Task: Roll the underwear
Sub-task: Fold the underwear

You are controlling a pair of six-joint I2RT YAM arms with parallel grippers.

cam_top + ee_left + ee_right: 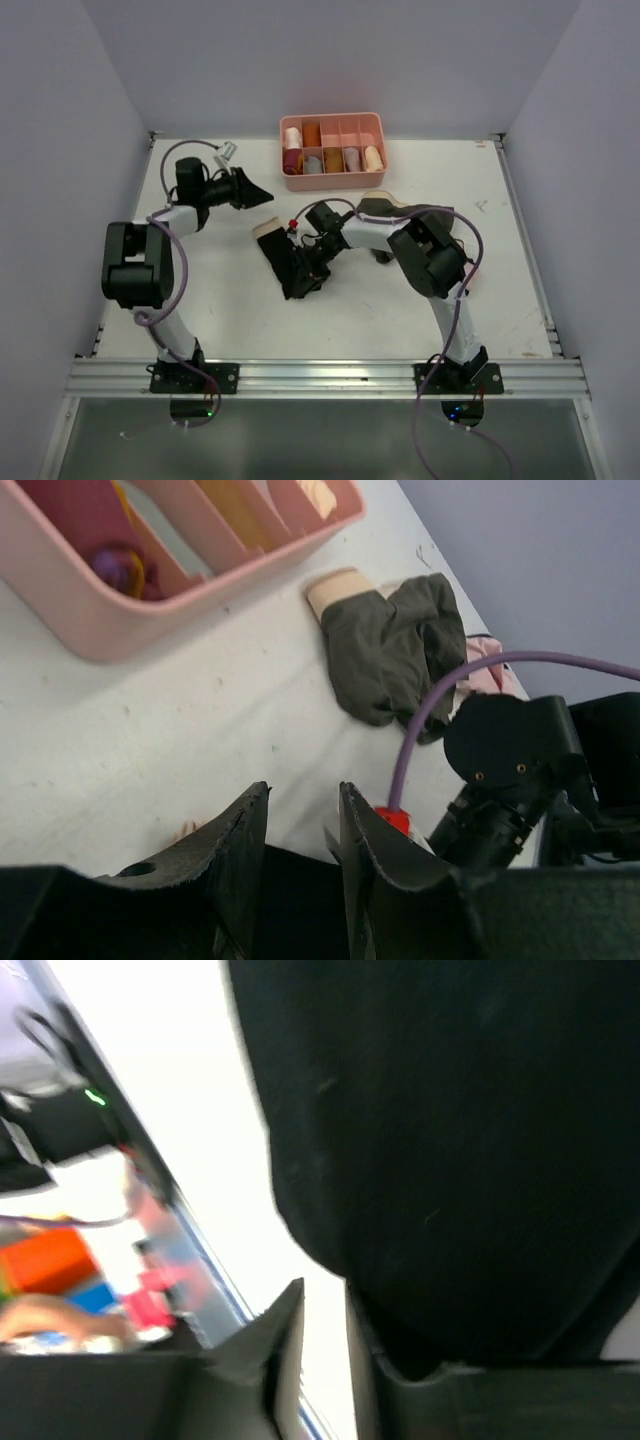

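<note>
The black underwear (287,262) lies mid-table, its beige waistband (268,228) at the far end. My right gripper (312,268) sits low over the cloth's right side. In the right wrist view the black underwear (450,1140) fills the right half and drapes over the right finger, while the gripper (322,1295) is narrowly open with bare table showing in the gap. My left gripper (262,195) hovers just beyond the waistband. It (303,795) is open in the left wrist view, with dark cloth low between its fingers.
A pink divided tray (333,183) holding rolled items stands at the back. An olive-brown garment (390,650) with a beige band lies right of it, and a pale pink garment (487,672) peeks out behind. The right arm (510,760) is close by.
</note>
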